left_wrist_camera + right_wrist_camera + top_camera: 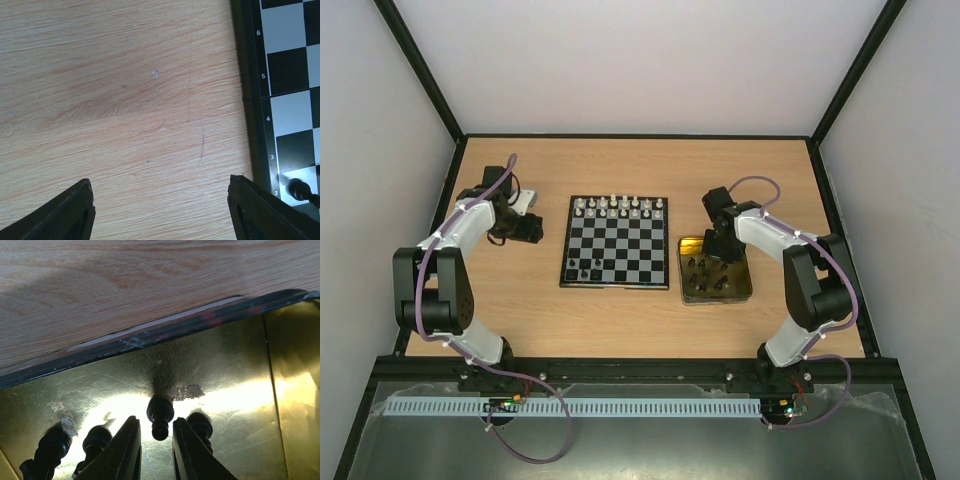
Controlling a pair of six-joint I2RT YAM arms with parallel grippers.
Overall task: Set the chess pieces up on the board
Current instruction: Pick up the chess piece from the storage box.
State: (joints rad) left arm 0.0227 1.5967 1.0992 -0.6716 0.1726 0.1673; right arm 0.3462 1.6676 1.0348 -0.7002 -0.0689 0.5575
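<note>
The board [620, 245] lies mid-table with a row of white chess pieces [620, 207] along its far edge and a few black ones [585, 268] near its front left corner. More black pieces [705, 270] stand in the yellow-lined tin [745, 285] to the right. My right gripper [156, 440] reaches into the tin [225, 355]. Its jaws stand narrowly open on either side of a black pawn [160, 415], with small gaps showing. My left gripper [161, 210] hangs open over bare wood left of the board [290, 60], near a black piece [298, 189].
Other black pawns [200, 427] [97, 440] [50, 447] stand close beside the right fingers in the tin. The tin's dark rim [165, 332] runs just beyond them. Walls enclose the table on three sides.
</note>
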